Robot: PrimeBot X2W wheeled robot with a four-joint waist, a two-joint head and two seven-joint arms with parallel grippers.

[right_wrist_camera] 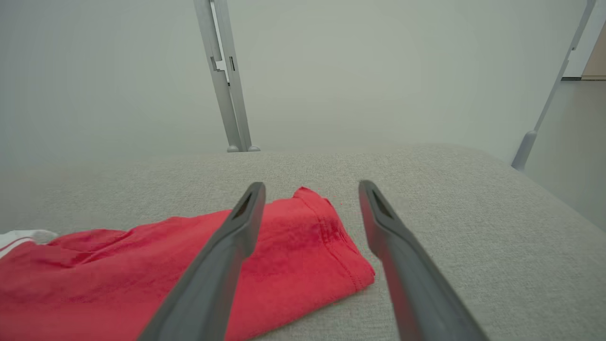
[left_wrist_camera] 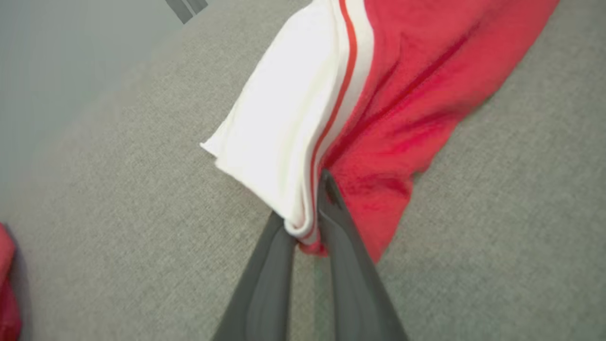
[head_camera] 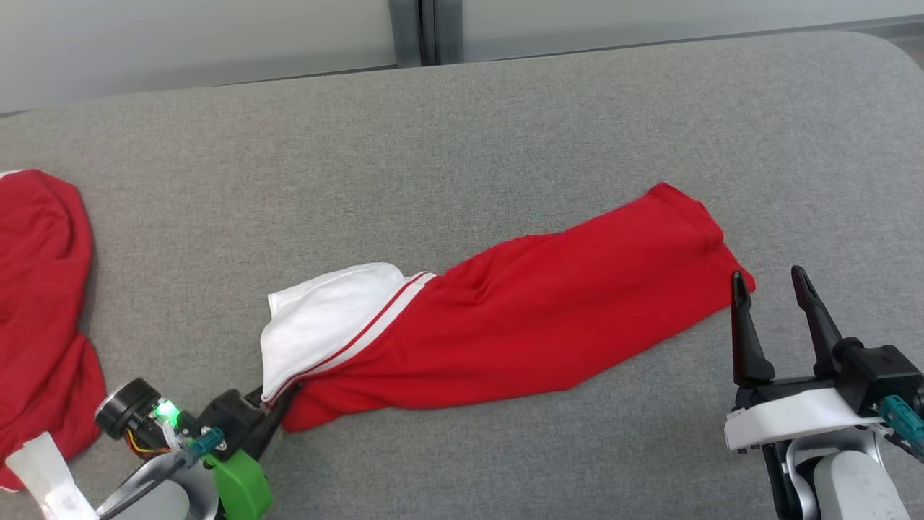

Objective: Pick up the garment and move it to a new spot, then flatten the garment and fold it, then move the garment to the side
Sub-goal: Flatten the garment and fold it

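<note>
Where the left claw (left_wrist_camera: pixel 303 213) meets the garment (head_camera: pixel 520 318), the head view hides its fingertips under the white fold. The left wrist view shows the two dark fingers drawn narrow, pinching the rolled white hem with its red stripe between them. The garment lies slantwise across the middle of the grey padded surface (head_camera: pixel 505 130): white panel at the lower left end, and a long red body running up to the right. How many layers it has cannot be made out. The right claw (head_camera: pixel 769 282) stands with its fingers wide apart and nothing between them, just beside the red far end. One fingertip overlaps the red corner in the head view, and whether it touches the cloth cannot be told. In the right wrist view that finger crosses in front of the red body and the other stands over bare padding. Both arms are cut off by the bottom edge. A second red cloth (head_camera: pixel 40 303) at the left is cut off by the frame, well apart from the garment. The far edge of the surface runs along a pale wall (head_camera: pixel 180 43) with a grey post (head_camera: pixel 426 29), and the far right corner is rounded. There is a broad bare band beyond the garment, a narrower strip in front, and a bare gap toward the second cloth.
</note>
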